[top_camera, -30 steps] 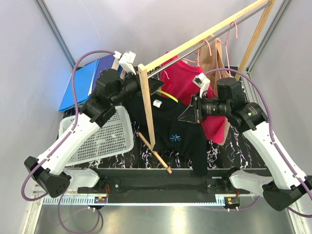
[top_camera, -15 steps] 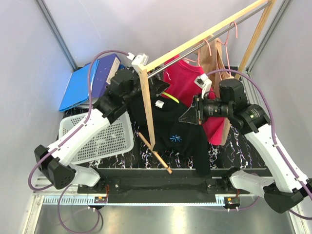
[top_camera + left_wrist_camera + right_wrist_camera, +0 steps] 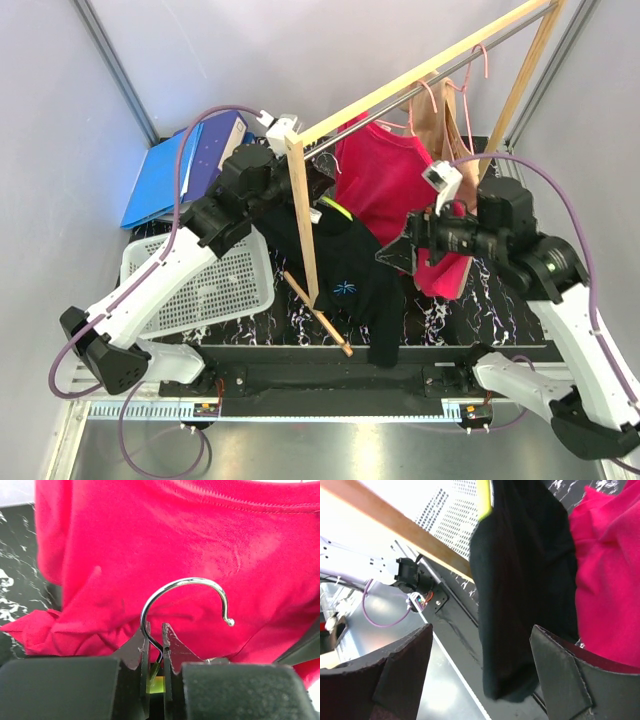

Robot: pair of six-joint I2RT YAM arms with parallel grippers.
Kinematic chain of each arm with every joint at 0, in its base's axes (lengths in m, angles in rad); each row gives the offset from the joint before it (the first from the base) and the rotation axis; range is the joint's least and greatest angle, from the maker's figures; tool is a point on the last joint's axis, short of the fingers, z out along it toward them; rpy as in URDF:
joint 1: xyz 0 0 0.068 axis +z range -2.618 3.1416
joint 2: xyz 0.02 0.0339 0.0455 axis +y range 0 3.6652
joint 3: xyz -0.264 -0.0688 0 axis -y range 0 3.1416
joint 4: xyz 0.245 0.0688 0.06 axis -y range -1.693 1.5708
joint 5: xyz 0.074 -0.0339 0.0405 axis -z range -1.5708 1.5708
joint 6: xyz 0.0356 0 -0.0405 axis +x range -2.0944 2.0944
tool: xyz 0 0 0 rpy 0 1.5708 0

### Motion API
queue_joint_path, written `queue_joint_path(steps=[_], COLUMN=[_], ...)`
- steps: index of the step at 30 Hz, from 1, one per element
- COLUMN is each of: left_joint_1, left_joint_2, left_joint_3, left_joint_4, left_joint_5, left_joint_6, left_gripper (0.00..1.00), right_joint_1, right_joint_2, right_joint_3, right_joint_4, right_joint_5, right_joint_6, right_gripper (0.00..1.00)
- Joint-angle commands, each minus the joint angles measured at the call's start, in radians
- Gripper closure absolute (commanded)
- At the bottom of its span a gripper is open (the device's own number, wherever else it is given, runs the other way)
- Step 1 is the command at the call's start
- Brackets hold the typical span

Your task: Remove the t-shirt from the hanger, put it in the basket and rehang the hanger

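The left fingers (image 3: 131,651), shut on the neck of the hanger hook (image 3: 185,580), should hold steady while the wide-open, empty right fingers (image 3: 560,680), at 3 o'clock of the black t-shirt (image 3: 350,262) that apparently hangs half off, pinch fabric and draw it toward 5 o'clock.

A lab test cell: plain grey walls (image 3: 50,150) and metal posts (image 3: 115,70) enclose 2 robot arms (image 3: 150,290) and a clothes rail (image 3: 420,70).

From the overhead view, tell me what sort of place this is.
Probably a robotics lab cell staged as a laundry station, not a home: a wooden garment rail with a red t-shirt hanging on it, a white perforated laundry basket, and plain grey panels walling it in.
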Motion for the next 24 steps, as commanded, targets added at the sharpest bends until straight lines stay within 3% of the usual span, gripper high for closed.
queue_joint_path(steps=[1,13,21,24], left_joint_1=[0.002,0.002,0.005,0.008], left_joint_2=[-0.059,-0.07,-0.09,-0.101], left_joint_3=[0.038,0.057,0.006,-0.017], left_joint_4=[0.062,0.134,0.186,0.189], left_joint_5=[-0.069,-0.147,-0.175,-0.179], left_joint_6=[0.046,-0.03,-0.115,-0.141], left_gripper=[1.0,1.0,1.0,1.0], right_joint_1=[0.006,0.006,0.006,0.006], right_joint_2=[-0.103,-0.24,-0.309,-0.326], right_joint_3=[-0.072,-0.296,-0.381,-0.395], right_joint_4=[0.012,0.171,0.21,0.217], right_joint_5=[0.054,0.023,0.126,0.17], right_joint_6=[-0.012,0.012,0.04,0.055], right_gripper=[0.13,0.24,0.37,0.48])
